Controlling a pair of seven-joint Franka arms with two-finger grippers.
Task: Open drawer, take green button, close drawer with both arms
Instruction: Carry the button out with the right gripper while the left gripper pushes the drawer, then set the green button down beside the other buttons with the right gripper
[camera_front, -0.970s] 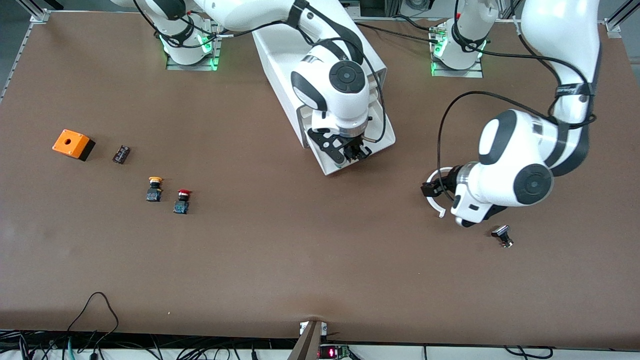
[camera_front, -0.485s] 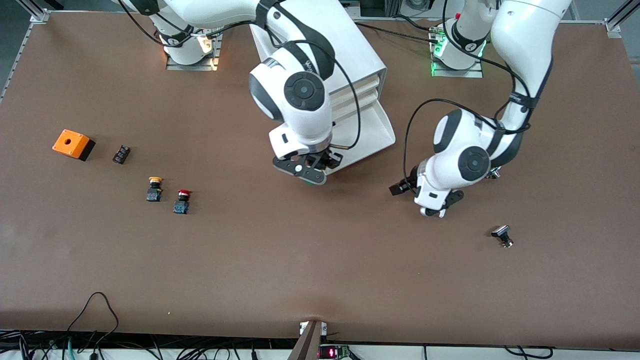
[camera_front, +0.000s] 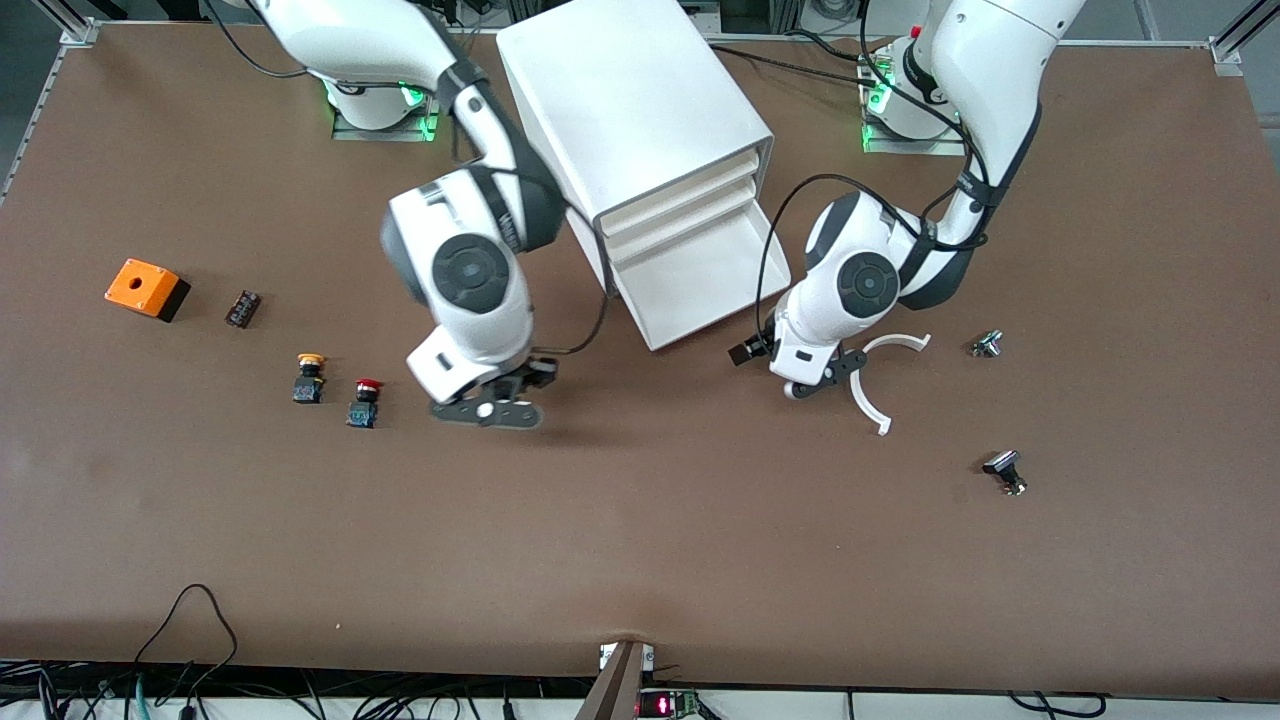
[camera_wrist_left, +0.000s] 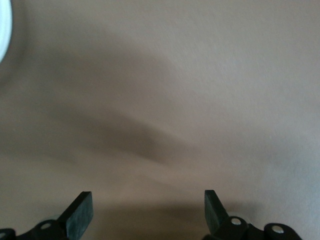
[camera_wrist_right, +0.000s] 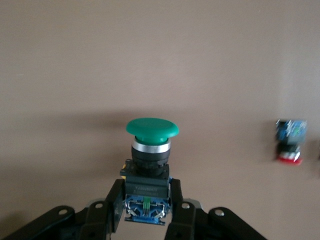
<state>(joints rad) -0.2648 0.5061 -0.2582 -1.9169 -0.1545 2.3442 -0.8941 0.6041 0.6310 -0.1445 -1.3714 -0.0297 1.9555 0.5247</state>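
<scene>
The white cabinet (camera_front: 640, 110) stands at the table's back middle, and its lowest drawer (camera_front: 700, 275) is pulled out, its tray bare. My right gripper (camera_front: 490, 410) hangs over the table beside the red-capped button, toward the right arm's end from the drawer. It is shut on the button (camera_wrist_right: 151, 128), clamping the black and blue body while the green cap points away from the wrist. The front view hides the button under that hand. My left gripper (camera_front: 770, 368) hovers low beside the open drawer's front corner, open (camera_wrist_left: 148, 210) with only bare table between its fingers.
A red-capped button (camera_front: 364, 402) and a yellow-capped one (camera_front: 309, 377) stand near the right gripper. An orange box (camera_front: 147, 288) and a small black block (camera_front: 242, 308) lie toward the right arm's end. A white curved piece (camera_front: 870, 405) and two small metal parts (camera_front: 1004, 470) lie near the left arm.
The right arm has carried the button out of the drawer and swung toward the red-capped button. The left arm has moved in toward the drawer's front corner.
</scene>
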